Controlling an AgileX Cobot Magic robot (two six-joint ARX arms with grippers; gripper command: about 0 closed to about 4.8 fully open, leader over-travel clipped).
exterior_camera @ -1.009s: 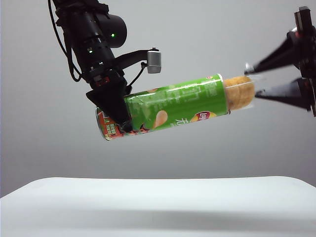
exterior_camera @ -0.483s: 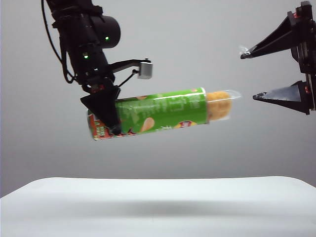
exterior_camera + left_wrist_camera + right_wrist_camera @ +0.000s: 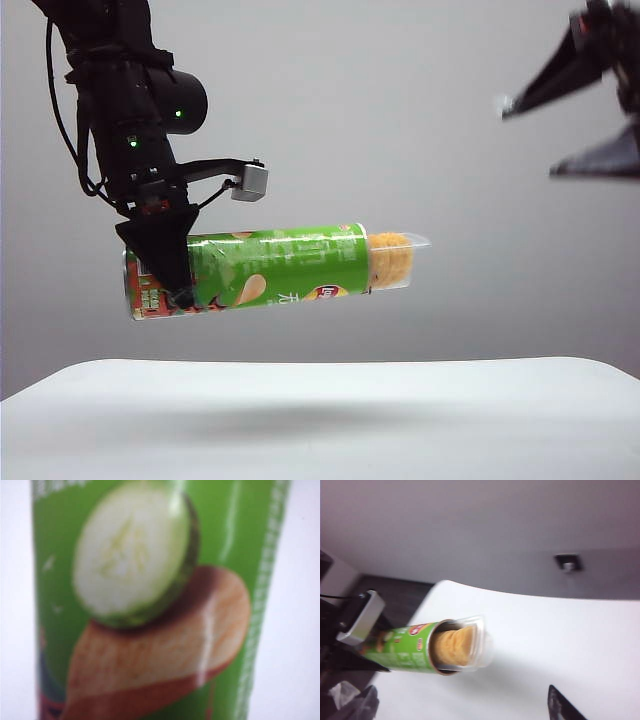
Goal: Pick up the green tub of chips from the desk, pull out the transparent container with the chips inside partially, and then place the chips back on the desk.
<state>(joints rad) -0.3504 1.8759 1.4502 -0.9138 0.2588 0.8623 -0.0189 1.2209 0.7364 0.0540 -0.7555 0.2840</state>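
We clamped the left end effector (image 3: 178,290) on the green tub of chips (image 3: 270,268) above the table (image 3: 320,400) (transparent container (image 3: 405,260) protruding); right end effector (image 3: 585,130) gaped empty, clear.

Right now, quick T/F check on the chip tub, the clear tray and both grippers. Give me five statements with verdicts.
1. The left gripper holds the green tub of chips near its orange-red end. True.
2. The tub rests on the desk. False: it hangs in the air above the desk, roughly level.
3. The transparent container sticks partly out of the tub's open end, with the chips visible inside. True.
4. The right gripper is clamped on the container. False: its jaws stand wide open, up and to the right, apart from it.
5. The container has been pulled fully out. False: most of it is inside the tub.
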